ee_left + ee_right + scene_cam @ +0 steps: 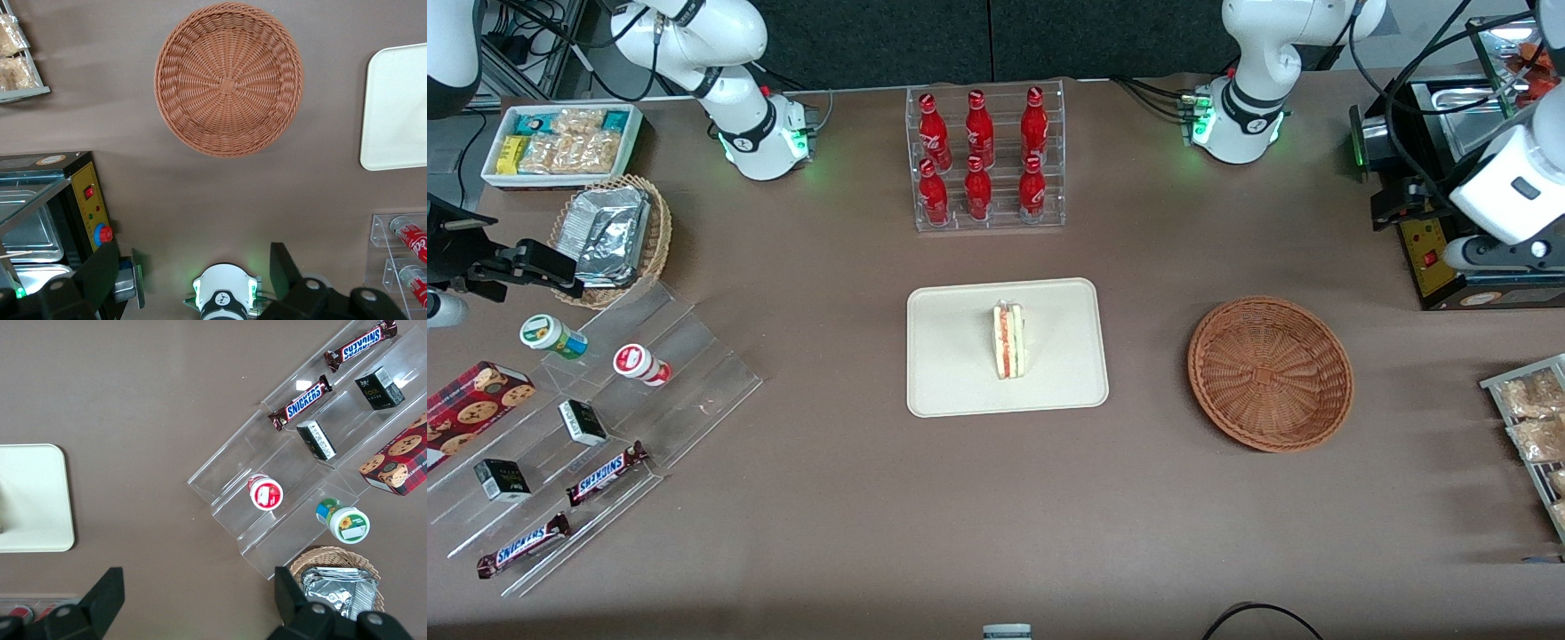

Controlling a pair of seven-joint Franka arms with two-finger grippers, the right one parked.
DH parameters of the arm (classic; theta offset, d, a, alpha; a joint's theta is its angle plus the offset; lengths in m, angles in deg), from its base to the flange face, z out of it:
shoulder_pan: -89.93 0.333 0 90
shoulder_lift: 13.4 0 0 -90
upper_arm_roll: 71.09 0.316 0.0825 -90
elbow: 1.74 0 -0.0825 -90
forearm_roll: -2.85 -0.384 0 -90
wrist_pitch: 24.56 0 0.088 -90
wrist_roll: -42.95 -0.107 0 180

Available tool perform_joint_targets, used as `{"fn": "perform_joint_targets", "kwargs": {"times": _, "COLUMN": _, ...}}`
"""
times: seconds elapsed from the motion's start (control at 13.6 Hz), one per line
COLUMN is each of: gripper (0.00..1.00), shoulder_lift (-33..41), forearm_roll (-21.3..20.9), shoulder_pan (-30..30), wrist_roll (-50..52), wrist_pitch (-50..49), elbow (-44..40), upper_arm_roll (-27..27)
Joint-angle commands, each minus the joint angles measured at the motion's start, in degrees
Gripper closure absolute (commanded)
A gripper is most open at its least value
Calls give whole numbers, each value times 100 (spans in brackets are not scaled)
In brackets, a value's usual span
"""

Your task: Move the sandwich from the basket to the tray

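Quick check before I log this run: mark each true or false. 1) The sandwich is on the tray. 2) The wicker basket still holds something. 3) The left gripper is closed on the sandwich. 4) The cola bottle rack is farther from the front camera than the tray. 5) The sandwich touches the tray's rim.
1) True: the sandwich stands on the tray.
2) False: the basket is empty; only bare weave shows in the front and left wrist views.
3) False: the left gripper is open, holds nothing and hangs high above the table near the arm's base, apart from the sandwich.
4) True: the bottle rack is farther away than the tray.
5) False: the sandwich sits near the tray's middle, clear of the rim.
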Motion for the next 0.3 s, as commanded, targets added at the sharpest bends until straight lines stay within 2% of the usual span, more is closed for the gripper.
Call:
{"fn": "perform_joint_targets", "kwargs": {"times": 0.0, "gripper": 0, "shoulder_lift": 131, "forearm_roll": 59, "shoulder_pan": 371, "wrist_roll": -165, "wrist_pitch": -29, "elbow": 108, "upper_arm_roll": -125}}
{"fn": "perform_joint_targets", "kwargs": {"times": 0.22, "gripper": 0, "shoulder_lift": 104, "forearm_roll": 50, "shoulder_pan": 434, "wrist_roll": -78, "wrist_pitch": -20, "elbow": 107, "upper_arm_roll": -266}}
